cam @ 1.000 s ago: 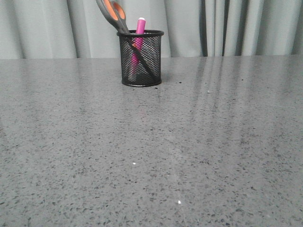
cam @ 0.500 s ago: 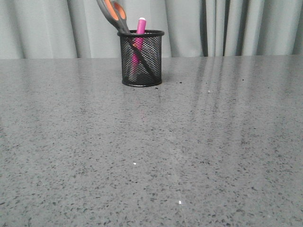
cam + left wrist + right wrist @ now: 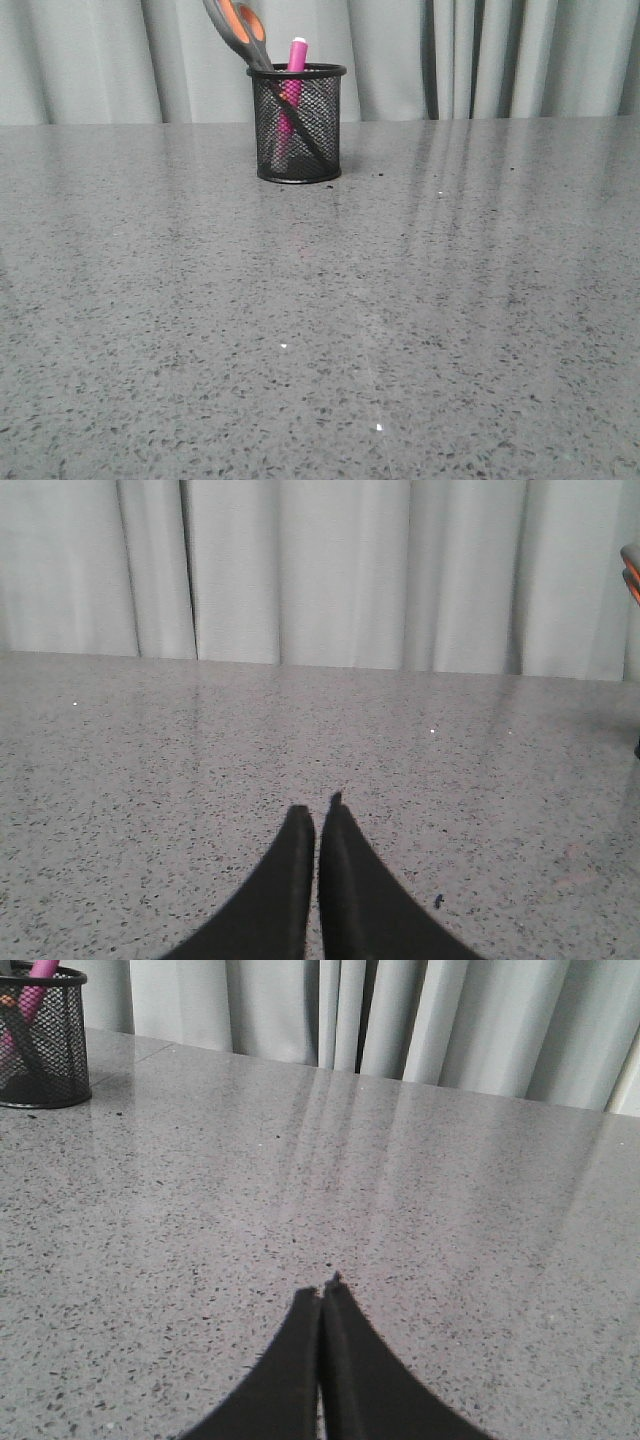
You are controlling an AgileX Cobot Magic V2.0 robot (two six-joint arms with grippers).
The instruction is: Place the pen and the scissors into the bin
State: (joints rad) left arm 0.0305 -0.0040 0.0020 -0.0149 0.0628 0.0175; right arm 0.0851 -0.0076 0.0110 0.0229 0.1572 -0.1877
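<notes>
The black mesh bin point(image 3: 297, 125) stands upright at the back of the grey table point(image 3: 320, 320). Inside it the magenta pen point(image 3: 295, 62) sticks up past the rim. The scissors point(image 3: 240, 30) lean out to the left, grey and orange handles up, dark blades down inside the mesh. The right wrist view also catches the bin point(image 3: 42, 1040) with the pen point(image 3: 36, 982) in it. Neither gripper shows in the front view. My left gripper point(image 3: 317, 815) is shut over bare table, holding nothing. My right gripper point(image 3: 322, 1295) is likewise shut and empty, well away from the bin.
Grey curtains point(image 3: 480, 55) hang behind the table's far edge. A sliver of the scissors' handle point(image 3: 632, 570) shows at the edge of the left wrist view. Small dark specks point(image 3: 380, 175) lie on the table to the right of the bin.
</notes>
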